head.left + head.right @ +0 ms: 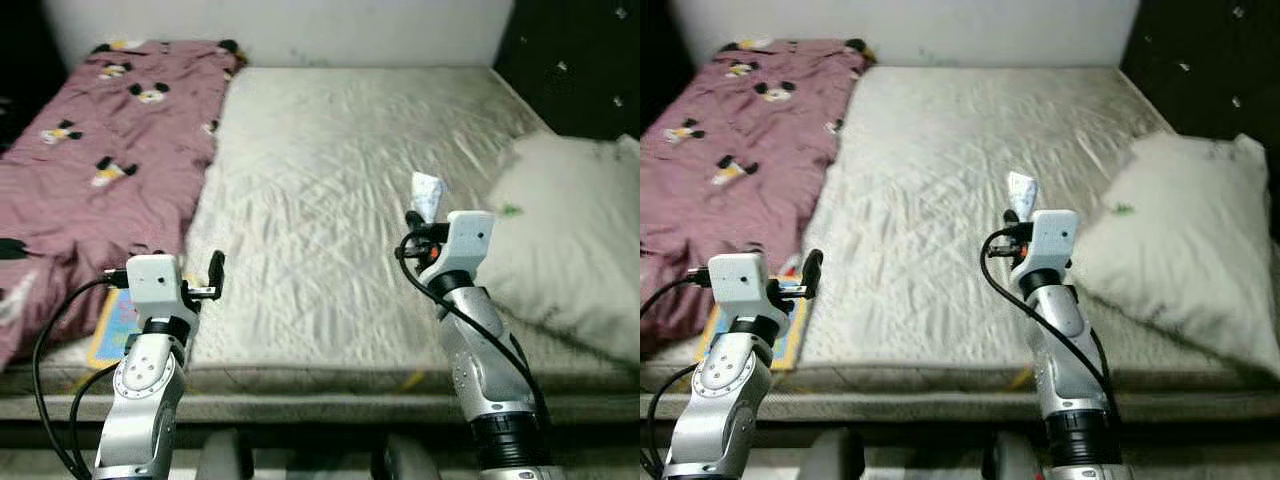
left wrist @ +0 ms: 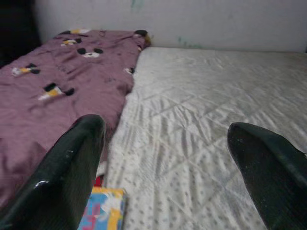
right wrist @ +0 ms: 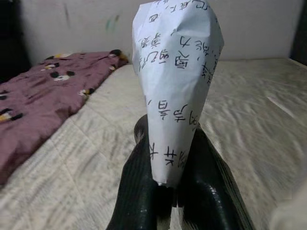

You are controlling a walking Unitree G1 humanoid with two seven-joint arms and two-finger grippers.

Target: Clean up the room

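A white sheet of paper (image 3: 177, 86) with handwriting stands up between the black fingers of my right gripper (image 3: 168, 191), which is shut on it. In the left eye view the paper (image 1: 427, 194) pokes up above the right gripper (image 1: 416, 222), held over the pale mattress (image 1: 330, 170) near its front right. My left gripper (image 2: 163, 158) is open with nothing between its fingers (image 2: 72, 177), raised above the mattress's front left edge (image 1: 212, 275). A colourful book (image 2: 103, 215) lies just below it on the mattress corner.
A maroon blanket (image 1: 100, 140) with cartoon mice covers the bed's left side. A large white pillow (image 1: 570, 240) lies at the right. A white wall (image 1: 300, 25) runs behind the bed, dark wall at the far right. The bed's front edge (image 1: 320, 400) is close.
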